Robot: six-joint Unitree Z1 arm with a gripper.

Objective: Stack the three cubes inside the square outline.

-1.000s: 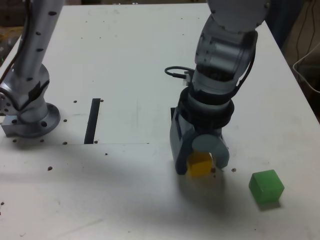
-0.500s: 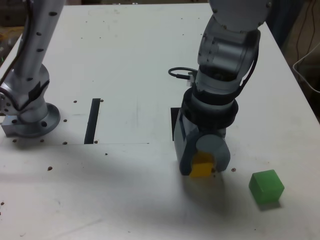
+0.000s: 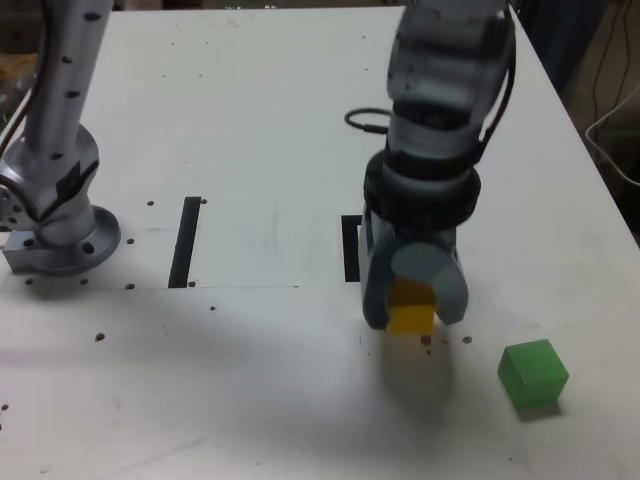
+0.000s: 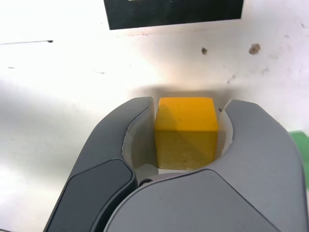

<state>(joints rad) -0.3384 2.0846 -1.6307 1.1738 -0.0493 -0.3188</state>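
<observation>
Exterior and wrist views of a single arm working over a white table (image 3: 250, 110). The gripper (image 3: 412, 318) points downward with its jaws pinching the yellow cube (image 3: 411, 318) from two opposite sides; in the wrist view the yellow cube (image 4: 186, 133) sits squarely between the two grey fingers (image 4: 126, 140), and a soft shadow on the table beneath suggests it is lifted clear. The square outline (image 3: 351, 247) shows only as a black tape edge beside the wrist, toward the exterior view's left and farther from the camera than the held cube; in the wrist view its black band (image 4: 173, 12) lies ahead of the claw, near but apart. The carry therefore runs a short way in that direction. The green cube (image 3: 533, 373) rests on the table toward the exterior view's right, well apart from the outline. No red cube is visible; the arm may hide it
</observation>
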